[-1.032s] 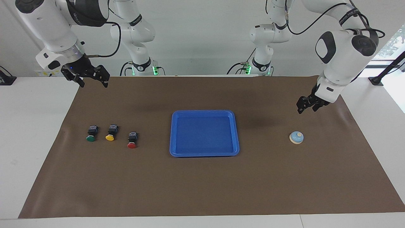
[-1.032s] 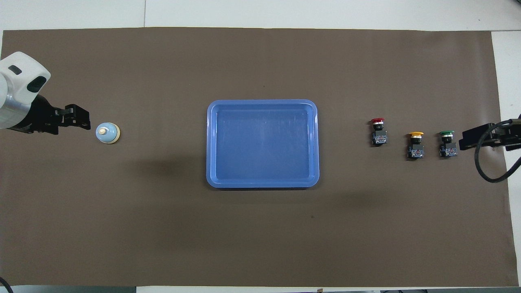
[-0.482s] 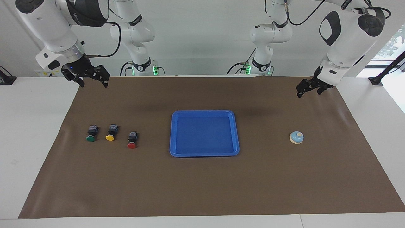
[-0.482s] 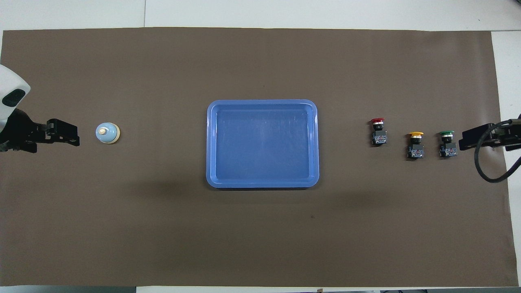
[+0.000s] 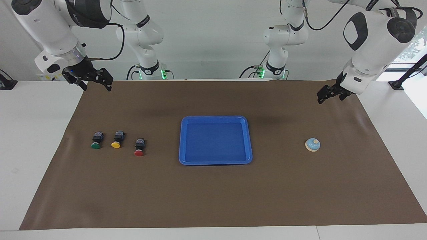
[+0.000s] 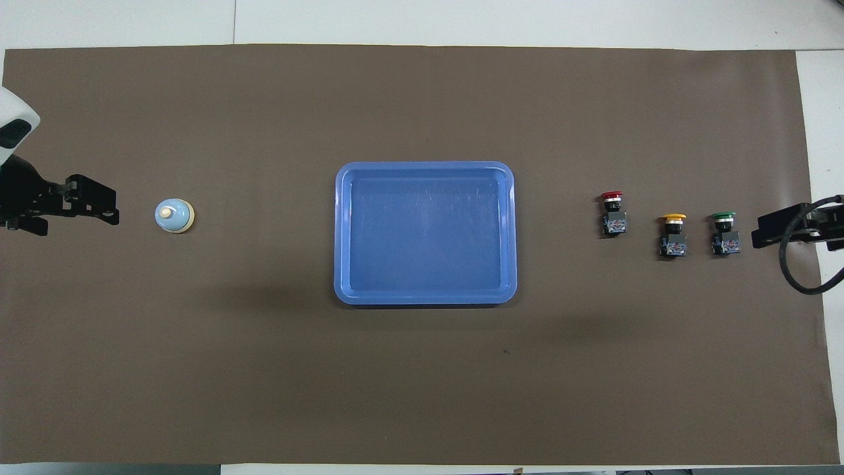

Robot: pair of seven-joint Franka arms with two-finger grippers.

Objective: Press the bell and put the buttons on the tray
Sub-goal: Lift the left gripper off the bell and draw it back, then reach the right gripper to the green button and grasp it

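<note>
The bell (image 5: 312, 144) (image 6: 175, 216), a light-blue dome with a cream knob, stands on the brown mat toward the left arm's end. My left gripper (image 5: 323, 96) (image 6: 109, 210) hangs open in the air over the mat, clear of the bell and touching nothing. The blue tray (image 5: 215, 118) (image 6: 425, 165) lies mid-table with nothing in it. The green button (image 5: 96, 140) (image 6: 724, 232), yellow button (image 5: 116, 139) (image 6: 673, 235) and red button (image 5: 139, 147) (image 6: 613, 213) lie in a row toward the right arm's end. My right gripper (image 5: 97, 87) (image 6: 759, 232) waits open high over the mat's edge there.
The brown mat (image 5: 213, 193) covers most of the white table (image 5: 33, 133). A black cable (image 6: 794, 277) loops from the right wrist. Both arm bases stand at the robots' edge of the table.
My left gripper has risen and drawn further away from the bell toward the left arm's end of the table. The right gripper shifted slightly outward. Bell, tray and buttons have not moved.
</note>
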